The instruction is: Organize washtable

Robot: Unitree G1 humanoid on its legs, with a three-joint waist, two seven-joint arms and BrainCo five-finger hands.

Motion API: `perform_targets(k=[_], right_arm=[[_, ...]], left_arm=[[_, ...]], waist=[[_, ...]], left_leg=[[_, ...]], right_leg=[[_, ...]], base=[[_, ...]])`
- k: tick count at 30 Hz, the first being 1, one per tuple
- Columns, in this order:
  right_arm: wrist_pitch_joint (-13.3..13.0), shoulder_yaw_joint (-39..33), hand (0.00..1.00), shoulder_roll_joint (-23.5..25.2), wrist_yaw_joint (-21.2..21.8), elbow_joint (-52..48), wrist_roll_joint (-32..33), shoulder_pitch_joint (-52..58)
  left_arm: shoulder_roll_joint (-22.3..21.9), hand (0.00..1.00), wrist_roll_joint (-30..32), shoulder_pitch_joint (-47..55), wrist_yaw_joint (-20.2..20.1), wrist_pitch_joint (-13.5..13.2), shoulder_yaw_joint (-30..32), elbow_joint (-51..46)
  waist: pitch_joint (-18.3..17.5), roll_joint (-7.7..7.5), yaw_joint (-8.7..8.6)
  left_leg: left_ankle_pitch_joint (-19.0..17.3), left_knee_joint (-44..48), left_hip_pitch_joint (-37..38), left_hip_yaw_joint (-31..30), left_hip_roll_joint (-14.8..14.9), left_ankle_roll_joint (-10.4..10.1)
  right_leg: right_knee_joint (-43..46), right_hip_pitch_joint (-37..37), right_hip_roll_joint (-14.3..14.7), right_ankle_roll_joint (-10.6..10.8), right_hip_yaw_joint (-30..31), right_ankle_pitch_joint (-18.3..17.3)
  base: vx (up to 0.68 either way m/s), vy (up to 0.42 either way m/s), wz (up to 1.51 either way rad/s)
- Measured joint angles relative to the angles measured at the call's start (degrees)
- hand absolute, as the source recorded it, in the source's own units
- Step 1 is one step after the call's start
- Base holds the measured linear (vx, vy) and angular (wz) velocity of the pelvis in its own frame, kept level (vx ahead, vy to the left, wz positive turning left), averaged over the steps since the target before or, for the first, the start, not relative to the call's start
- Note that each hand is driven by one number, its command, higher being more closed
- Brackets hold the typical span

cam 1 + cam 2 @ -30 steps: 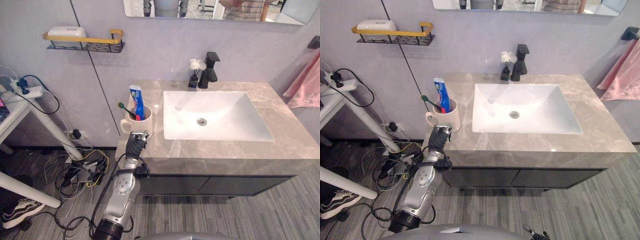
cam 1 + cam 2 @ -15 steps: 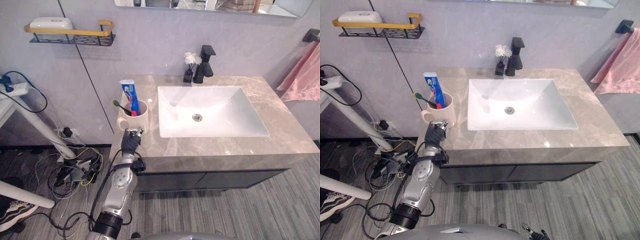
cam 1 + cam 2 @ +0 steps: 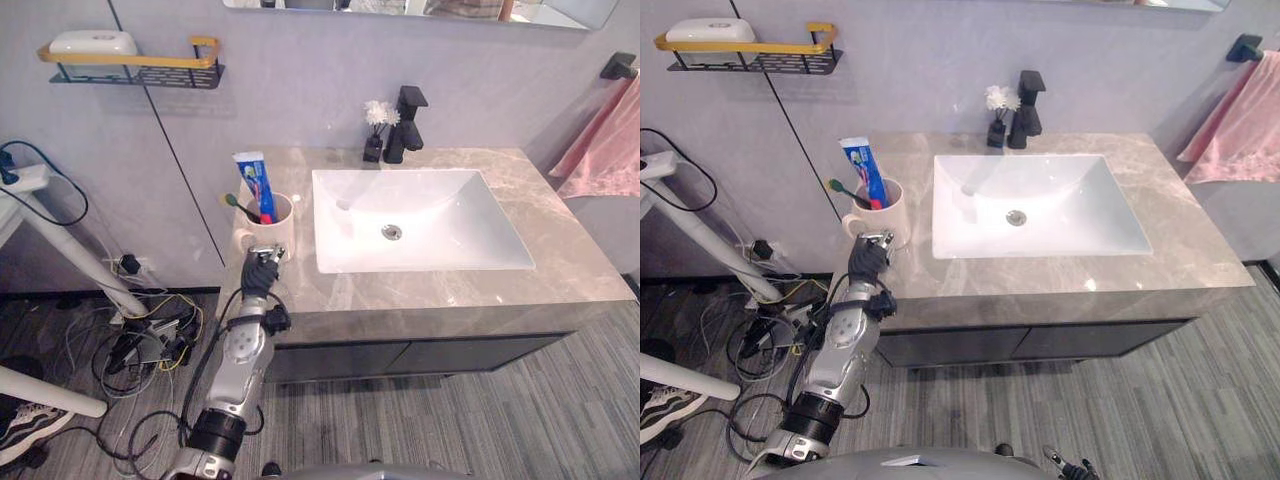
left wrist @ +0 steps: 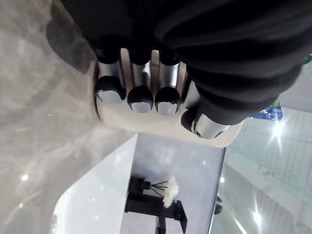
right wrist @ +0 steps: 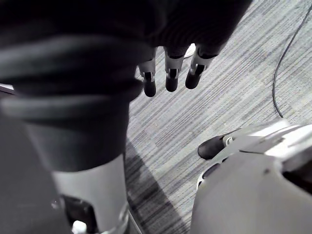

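Left hand (image 3: 262, 279) nearer now, fingers (image 4: 140, 82) against cup (image 3: 279, 230); sink (image 3: 455, 232) just beside

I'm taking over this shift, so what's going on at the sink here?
The robot's left hand is at the front left corner of the washtable, its fingers pressed against the near wall of the cream cup that holds a toothpaste tube and a toothbrush. The cup stands on the washtable. The right hand hangs over the floor, fingers straight.
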Motion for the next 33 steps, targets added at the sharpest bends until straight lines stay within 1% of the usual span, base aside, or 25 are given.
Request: perform_targets(k=[5, 8, 9, 11, 14, 17, 21, 24, 26, 30, 33], right_arm=[[0.0, 0.0, 0.00, 0.0, 0.0, -0.1, 0.0, 0.0], [0.1, 0.0, 0.00, 0.3, 0.0, -1.5, 0.0, 0.0], [0.0, 0.0, 0.00, 0.5, 0.1, -1.9, 0.0, 0.0], [0.0, 0.1, 0.00, 0.5, 0.1, -1.9, 0.0, 0.1], [0.0, 0.7, 0.00, 0.5, 0.2, -2.2, 0.0, 0.1], [0.0, 1.2, 0.00, 0.5, 0.6, -2.3, 0.0, 0.1], [0.0, 1.3, 0.00, 0.7, 1.2, -3.8, 0.0, 0.5], [0.0, 1.3, 0.00, 0.7, 1.5, -4.1, 0.0, 0.6], [-0.1, 1.2, 0.00, 0.7, 1.8, -4.2, 0.0, 0.6], [-0.1, 1.2, 0.00, 0.7, 1.8, -4.8, 0.1, 0.7], [-0.1, 1.1, 0.00, 0.7, 1.8, -5.1, 0.1, 1.2]], left_arm=[[0.2, 1.00, 2.0, -1.6, 1.2, 0.1, 1.8, 0.2], [0.3, 1.00, 2.1, -1.7, 1.7, 0.1, 3.3, 0.2], [0.6, 1.00, 2.1, -2.1, 2.1, 0.1, 3.5, 0.7], [0.7, 1.00, 2.1, -4.0, 2.5, 0.1, 3.7, 2.5], [0.8, 1.00, 2.2, -5.3, 3.0, 0.2, 5.8, 2.8], [1.8, 1.00, 2.2, -7.2, 4.0, 0.5, 7.3, 3.4], [2.4, 1.00, 2.2, -8.9, 4.8, 0.7, 9.2, 4.8], [3.1, 1.00, 2.3, -11.9, 5.5, 1.5, 10.3, 7.6], [4.4, 1.00, 4.2, -13.3, 6.0, 2.1, 11.0, 8.3], [5.4, 1.00, 4.4, -16.2, 6.5, 2.3, 12.7, 9.3], [5.5, 1.00, 4.4, -17.4, 6.7, 2.4, 13.2, 9.9]], waist=[[0.0, -0.04, -0.14], [0.1, -0.16, -1.13], [0.2, -0.25, -1.21], [0.5, -0.45, -1.16], [0.9, -0.66, -1.21], [1.2, -0.94, -1.30], [1.2, -0.89, -1.44], [1.3, -0.86, -1.48], [1.4, -0.81, -1.49], [3.1, -0.83, -1.38], [3.2, -0.78, -1.44]], left_leg=[[-0.1, 0.1, -0.2, 1.2, 0.0, 0.2], [-0.2, 0.1, -0.2, 1.6, -0.1, 0.3], [-0.2, 0.1, -0.2, 1.8, 0.0, 0.3], [-0.2, 0.2, -0.3, 2.0, 0.0, 0.3], [-0.2, 0.2, -0.3, 3.0, 0.0, 0.3], [-0.2, 0.3, -0.7, 3.7, 0.0, 0.3], [-0.2, 0.4, -1.2, 4.6, -0.1, 0.3], [-0.2, 0.4, -1.2, 4.7, -0.1, 0.3], [-0.2, 0.4, -1.2, 5.3, -0.1, 0.3], [-0.2, 0.4, -1.5, 6.0, -0.1, 0.4], [-0.2, 0.4, -2.1, 6.3, -0.1, 0.4]], right_leg=[[0.0, -0.9, 0.0, 0.0, 1.2, 0.4], [-0.1, -1.2, 0.0, 0.0, 1.6, 0.5], [-0.1, -1.3, 0.0, 0.0, 1.9, 0.6], [-0.1, -1.5, 0.0, 0.0, 2.1, 0.7], [-0.1, -2.0, 0.0, 0.0, 3.0, 1.0], [-0.1, -2.8, 0.1, 0.0, 3.8, 1.3], [0.1, -3.8, 0.1, 0.0, 4.6, 1.6], [0.1, -3.9, 0.1, 0.0, 4.8, 1.7], [0.1, -4.2, 0.1, 0.0, 5.4, 1.9], [0.1, -4.9, 0.1, -0.1, 6.1, 2.4], [0.1, -5.7, 0.1, -0.1, 6.4, 2.5]], base=[[0.00, 0.007, -0.12], [-0.01, 0.010, -0.09], [-0.01, 0.007, -0.09], [-0.01, 0.008, -0.09], [-0.01, 0.010, -0.15], [0.00, 0.008, -0.12], [0.01, 0.004, -0.11], [0.00, 0.001, -0.01], [-0.01, 0.007, -0.12], [-0.03, 0.012, -0.11], [0.01, -0.001, -0.04]])
